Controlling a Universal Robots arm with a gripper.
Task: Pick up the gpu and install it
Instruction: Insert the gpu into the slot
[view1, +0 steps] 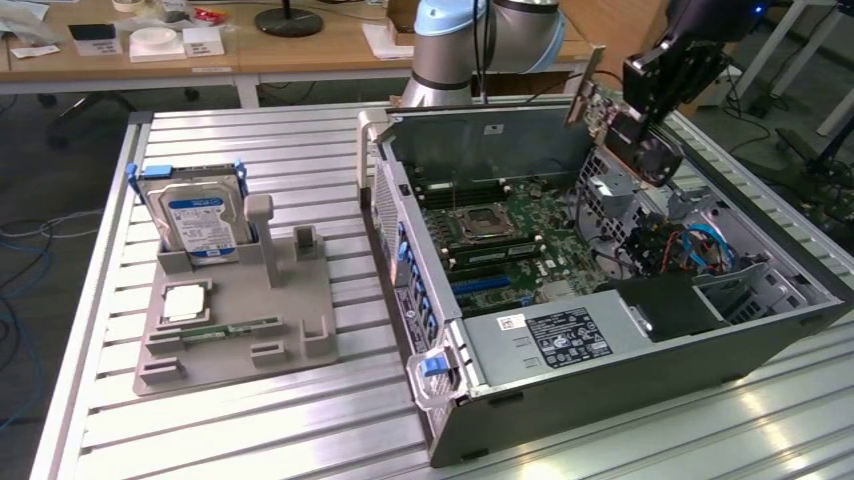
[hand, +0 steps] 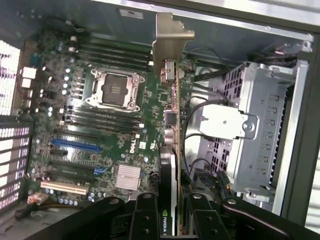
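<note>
Holding the gpu (hand: 172, 125) edge-on above the open computer case (view1: 641, 390), the gripper (hand: 170, 220) has its fingers (hand: 145, 220) closed partway onto the card's middle, one on each flat side, with the silver bracket (hand: 170, 35) pointing away from the wrist. In the exterior view the card hangs at the case's far right corner, clear of the motherboard (hand: 100, 130) and not seated in any slot. The blue slot (hand: 75, 146) lies off to one side of the card's line, so a descent from this position would likely bring the card's edge down on bare board rather than into a connector. Dark cables (hand: 197, 115) loop just beside the card near the drive cage (hand: 260, 125) and could snag it. Though the hold is near the middle, the long card may pivot if its bracket catches the case wall.
</note>
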